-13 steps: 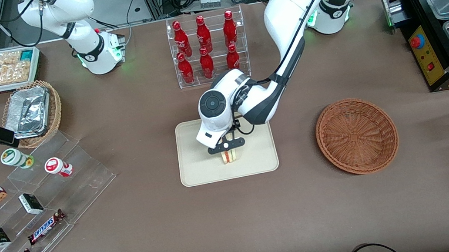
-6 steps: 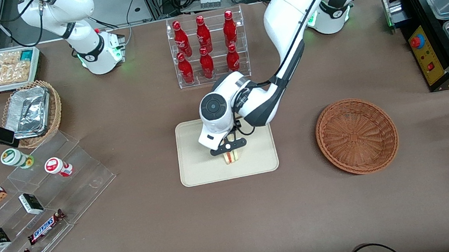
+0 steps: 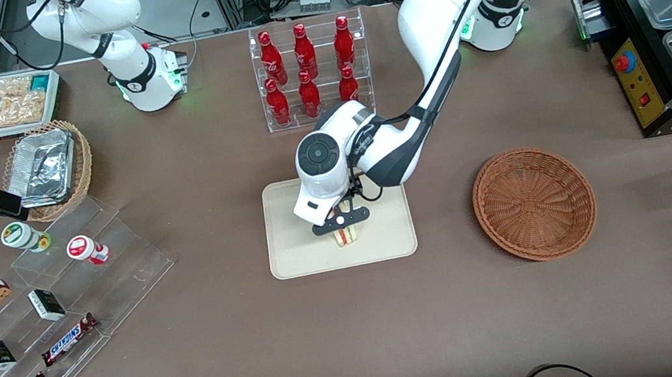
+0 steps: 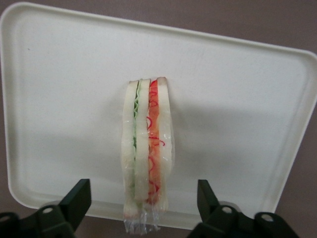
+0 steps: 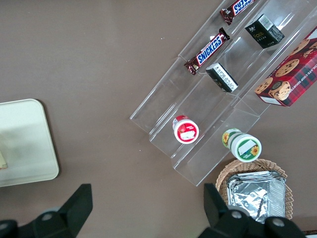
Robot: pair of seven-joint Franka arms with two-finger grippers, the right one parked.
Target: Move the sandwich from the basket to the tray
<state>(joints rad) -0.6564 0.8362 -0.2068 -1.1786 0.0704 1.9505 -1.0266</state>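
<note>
The sandwich (image 3: 346, 236), a pale bread wedge in clear wrap with red and green filling, stands on edge on the cream tray (image 3: 298, 246). My gripper (image 3: 341, 224) hangs just above it, open. In the left wrist view the sandwich (image 4: 147, 148) sits between the two black fingers (image 4: 79, 196), with a clear gap on each side, and the tray (image 4: 64, 99) spreads under it. The gripper (image 4: 143, 194) holds nothing. The reddish-brown basket (image 3: 534, 203) lies beside the tray toward the working arm's end, with nothing in it.
A clear rack of red bottles (image 3: 309, 70) stands just past the tray, farther from the front camera. Stepped clear shelves with snacks (image 3: 57, 306) and a tan basket of foil trays (image 3: 47, 166) lie toward the parked arm's end. A black food warmer (image 3: 664, 44) stands toward the working arm's end.
The wrist has shifted slightly above the tray. The sandwich stays in about the same spot on the tray.
</note>
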